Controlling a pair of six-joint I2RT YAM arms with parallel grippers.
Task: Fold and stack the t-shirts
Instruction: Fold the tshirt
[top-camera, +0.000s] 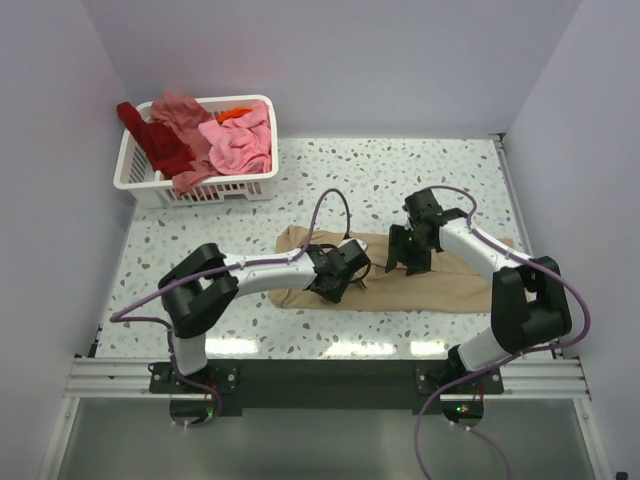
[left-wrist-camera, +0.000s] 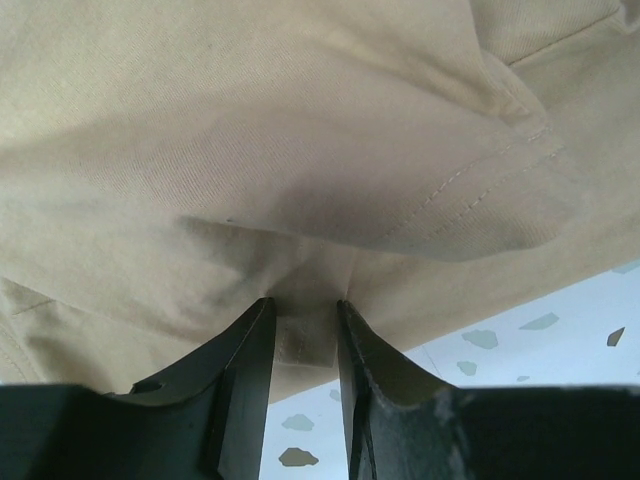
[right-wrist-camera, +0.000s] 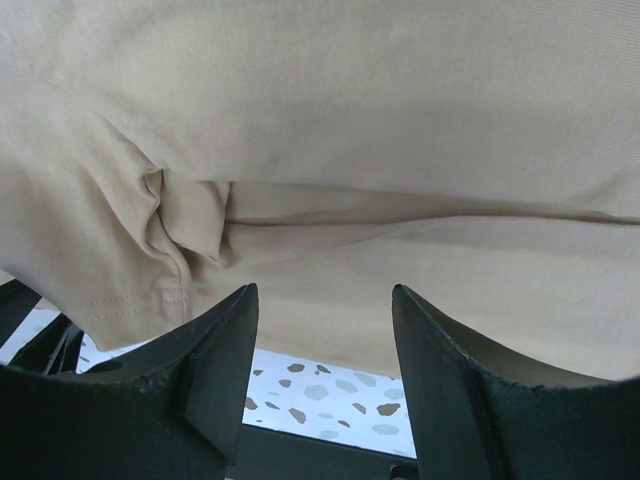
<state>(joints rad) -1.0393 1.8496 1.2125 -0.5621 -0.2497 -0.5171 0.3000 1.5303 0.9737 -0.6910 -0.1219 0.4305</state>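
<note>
I'm on the first garment, mid-fold. The tan t-shirt (top-camera: 425, 290) lies in the centre of the table (top-camera: 340, 185) as a long band running left to right, apparently doubled over once already. The other shirts are heaped in the white basket (top-camera: 135, 182) at the upper left of the overhead view: a pink one (top-camera: 240, 145), a dark red one (top-camera: 160, 150), and a scrap of orange (top-camera: 236, 112) behind.

My left gripper (left-wrist-camera: 304, 306) sits at the band's near edge, left of centre. Its jaws are narrow, and tan cloth and bare table show through the gap between them, so I take it as still closing for a pinch on the hem. My right gripper (right-wrist-camera: 323, 295) hangs over the middle of the band. Its jaws are wide and hold nothing, with bare speckled table showing between them below the cloth edge.

Next, I reckon the right side needs a matching pinch on the same near edge. I'd bring it down onto the hem, catch all the layers, then lift both corners together and carry them across so the fold lands square.
</note>
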